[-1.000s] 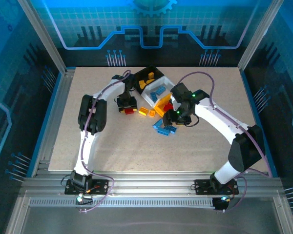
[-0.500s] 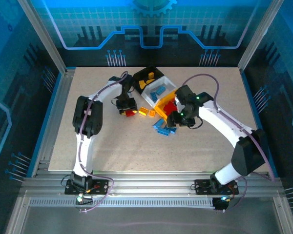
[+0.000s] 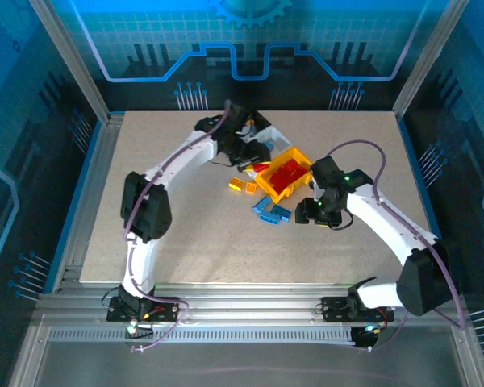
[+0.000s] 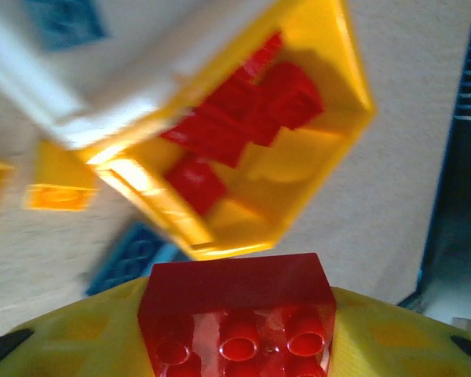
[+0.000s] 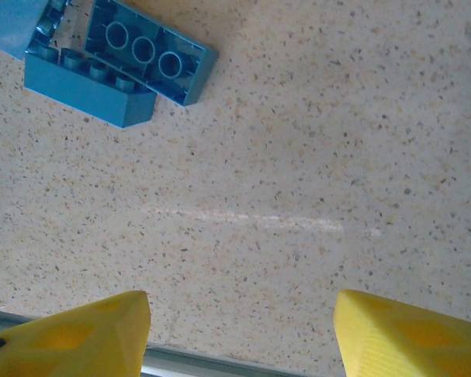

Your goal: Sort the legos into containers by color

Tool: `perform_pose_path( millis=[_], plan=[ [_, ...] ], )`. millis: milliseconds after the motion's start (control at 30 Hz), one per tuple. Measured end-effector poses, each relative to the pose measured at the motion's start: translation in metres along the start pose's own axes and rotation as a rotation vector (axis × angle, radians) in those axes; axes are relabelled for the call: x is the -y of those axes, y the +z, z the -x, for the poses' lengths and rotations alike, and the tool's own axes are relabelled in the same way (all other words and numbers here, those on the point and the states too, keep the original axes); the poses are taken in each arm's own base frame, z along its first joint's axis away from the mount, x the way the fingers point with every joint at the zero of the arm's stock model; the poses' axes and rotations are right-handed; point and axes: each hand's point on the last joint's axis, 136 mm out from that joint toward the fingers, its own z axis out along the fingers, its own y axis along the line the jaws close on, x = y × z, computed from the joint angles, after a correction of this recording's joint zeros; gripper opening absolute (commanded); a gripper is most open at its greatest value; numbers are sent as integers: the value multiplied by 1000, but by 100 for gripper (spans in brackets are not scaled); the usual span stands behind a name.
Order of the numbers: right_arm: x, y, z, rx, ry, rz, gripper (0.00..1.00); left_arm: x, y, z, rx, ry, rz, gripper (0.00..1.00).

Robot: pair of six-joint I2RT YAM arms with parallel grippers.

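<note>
Left gripper (image 4: 239, 334) clamped on red brick (image 4: 235, 287), above yellow bin (image 4: 355, 102) (more reds inside). Right gripper (image 5: 243, 338) fingers apart, empty, near blue bricks (image 5: 118, 67). Light, rigid, glossy: you'd pinch flat sides squarely.

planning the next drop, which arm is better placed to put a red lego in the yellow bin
Left: the left gripper grips a red brick with the yellow bin just ahead. The right gripper hangs open and empty over the table near blue bricks.
</note>
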Motion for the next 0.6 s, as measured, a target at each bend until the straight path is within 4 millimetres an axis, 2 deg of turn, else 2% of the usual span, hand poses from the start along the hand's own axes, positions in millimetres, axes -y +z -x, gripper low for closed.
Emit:
perform_pose_path(
  millis=[67, 133, 267, 400, 600],
  plan=[
    [1, -3, -3, 14, 9, 8, 65, 18, 18, -3, -18, 21, -28, 51],
    [2, -5, -8, 22, 18, 19, 65, 28, 35, -3, -31, 29, -42, 53],
    [5, -1, -19, 11, 32, 35, 65, 31, 61, 1, -47, 20, -43, 55],
    [6, 5, -25, -4, 40, 38, 65, 23, 74, 1, -63, 2, -26, 60],
    [2, 15, -24, -17, 16, 53, 67, 24, 77, 4, -60, -12, -28, 71]
  ],
)
